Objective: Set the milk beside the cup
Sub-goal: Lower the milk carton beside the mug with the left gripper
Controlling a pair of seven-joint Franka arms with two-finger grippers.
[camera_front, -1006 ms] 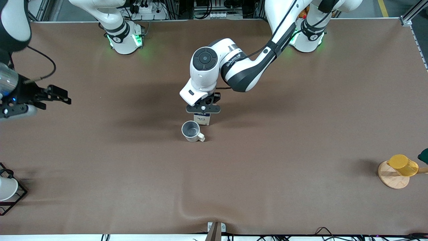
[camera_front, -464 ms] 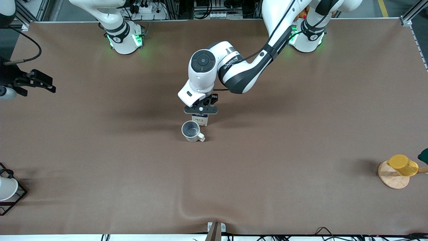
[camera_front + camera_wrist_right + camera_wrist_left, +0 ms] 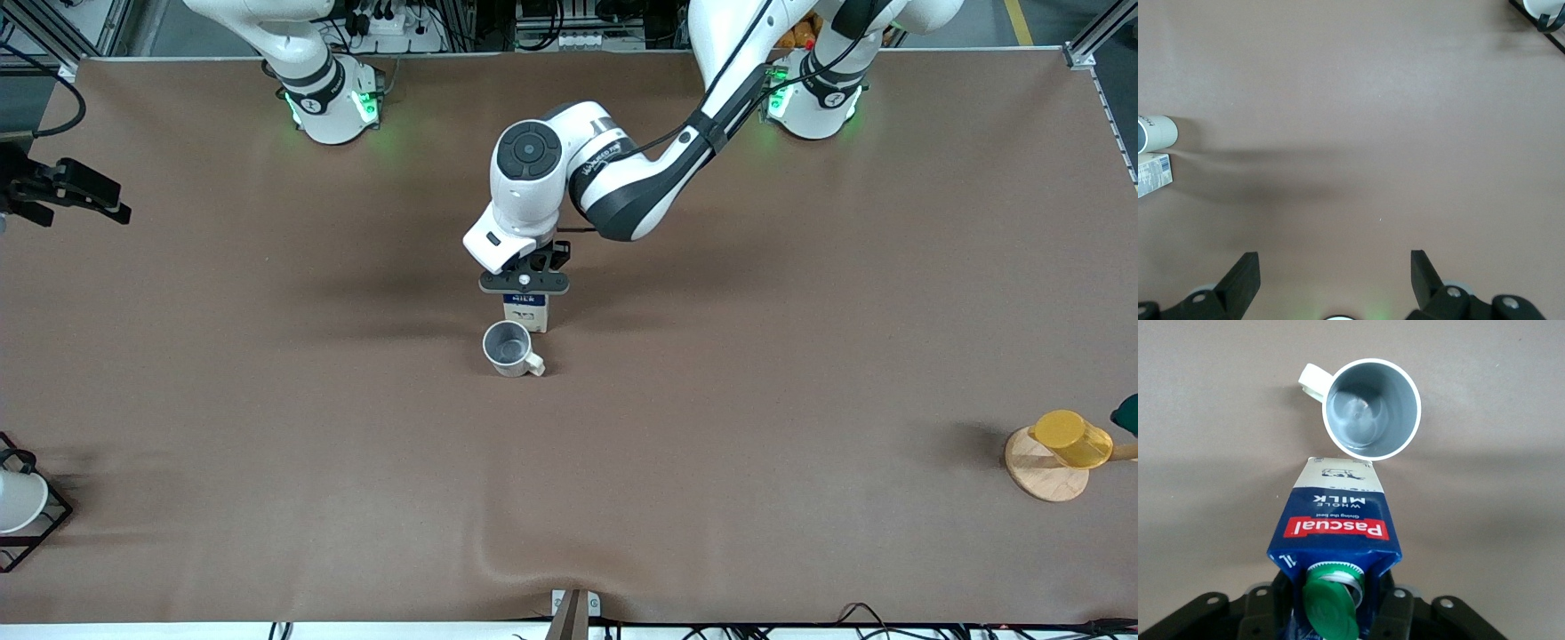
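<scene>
Just beside the cup (image 3: 510, 348), farther from the front camera, the milk (image 3: 525, 312) is standing on open table (image 3: 711, 400); the left hand (image 3: 524, 283), wide, is hiding its top; the right hand (image 3: 1331, 273) is waiting, spread wide.

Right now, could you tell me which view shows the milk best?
The left wrist view: the milk is in its lower middle, label and cap plain, beside the cup. The front view shows it partly under the left pincer; the right wrist view shows only a corner.
</scene>
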